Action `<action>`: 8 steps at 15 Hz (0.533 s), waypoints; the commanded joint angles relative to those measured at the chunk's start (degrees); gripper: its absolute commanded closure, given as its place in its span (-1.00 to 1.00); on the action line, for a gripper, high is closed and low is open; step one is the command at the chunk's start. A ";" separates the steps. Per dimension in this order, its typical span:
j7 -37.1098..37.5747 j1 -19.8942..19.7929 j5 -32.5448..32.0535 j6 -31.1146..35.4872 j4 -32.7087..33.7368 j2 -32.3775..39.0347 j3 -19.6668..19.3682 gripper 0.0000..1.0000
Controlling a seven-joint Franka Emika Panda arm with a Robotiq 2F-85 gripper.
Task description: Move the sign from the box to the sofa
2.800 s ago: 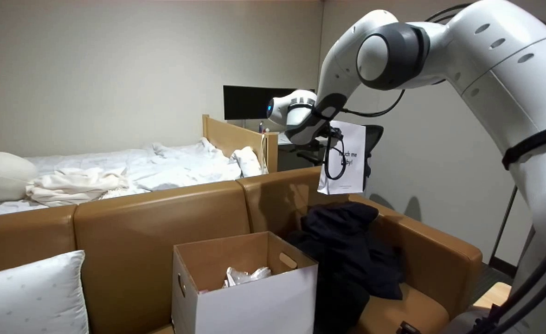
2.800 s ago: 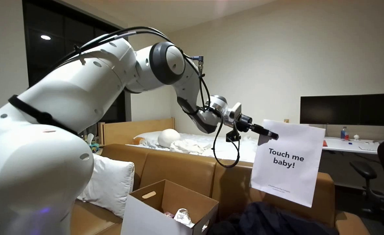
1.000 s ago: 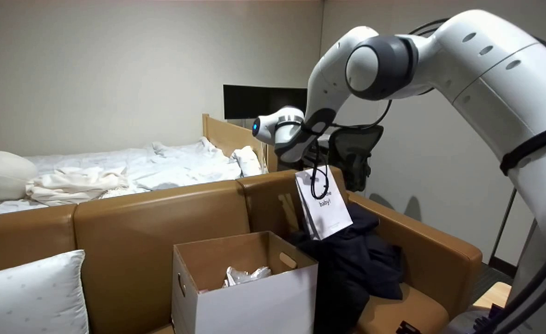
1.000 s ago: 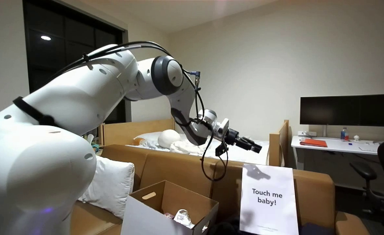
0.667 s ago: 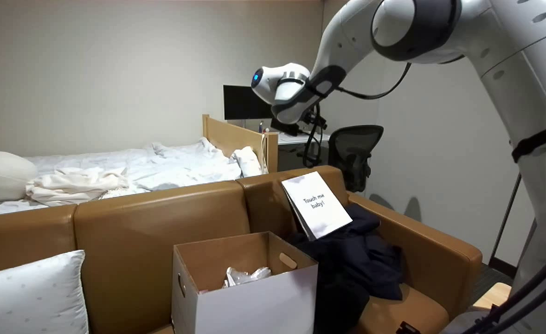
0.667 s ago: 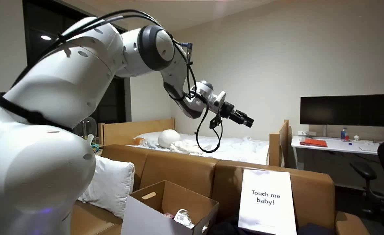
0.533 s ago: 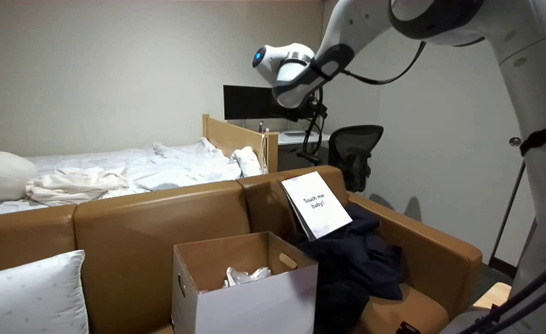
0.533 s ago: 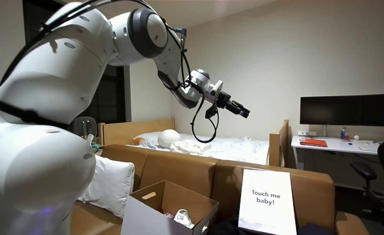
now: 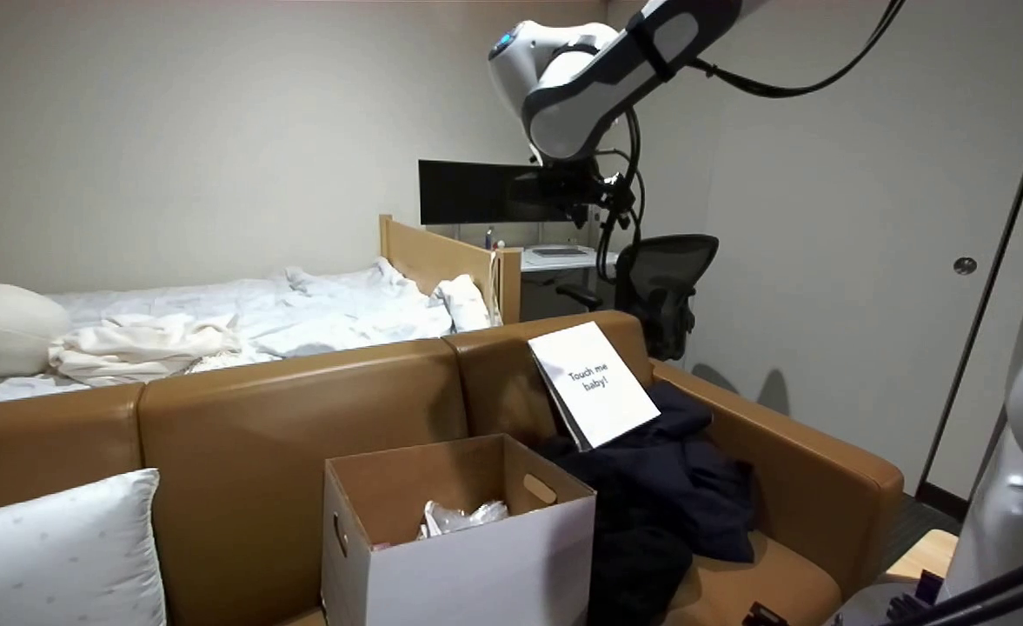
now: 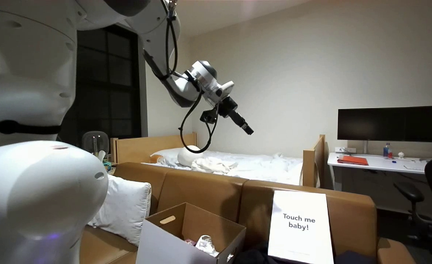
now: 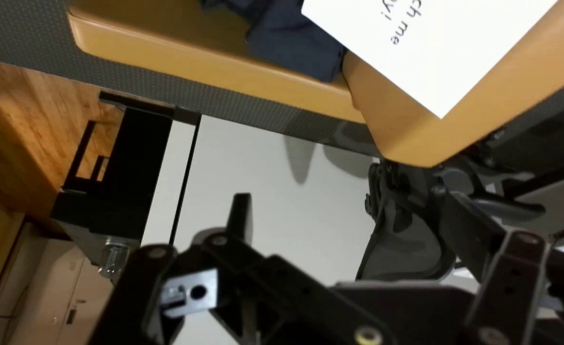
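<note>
The white sign [image 9: 607, 417] with dark text leans against the back of the tan-brown sofa [image 9: 302, 400], its lower part by a dark navy garment. It is also seen in an exterior view [image 10: 300, 242] and, cut off by the top edge, in the wrist view [image 11: 444, 72]. My gripper [image 10: 247, 129] hangs in the air above the sofa back, well apart from the sign. In the wrist view the gripper [image 11: 344, 206] stands open, its fingers spread wide and nothing between them. The white-walled box [image 9: 476, 582] sits on the seat, holding crinkled shiny packaging.
The dark garment [image 9: 694, 487] lies between box and armrest. A white pillow [image 9: 59, 556] rests at the sofa's other end. Behind the sofa are a bed [image 9: 259, 313] with rumpled bedding, an office chair [image 9: 663, 278], and a desk [image 10: 392, 163] with a wide monitor [image 10: 392, 123].
Earlier the sign hung from my gripper in the air. It was lowered onto the sofa and let go, and the arm has since risen and drawn back. The sign now stays still.
</note>
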 commanded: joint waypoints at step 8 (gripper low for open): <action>-21.34 1.89 5.10 9.73 -24.34 -15.53 3.56 -1.00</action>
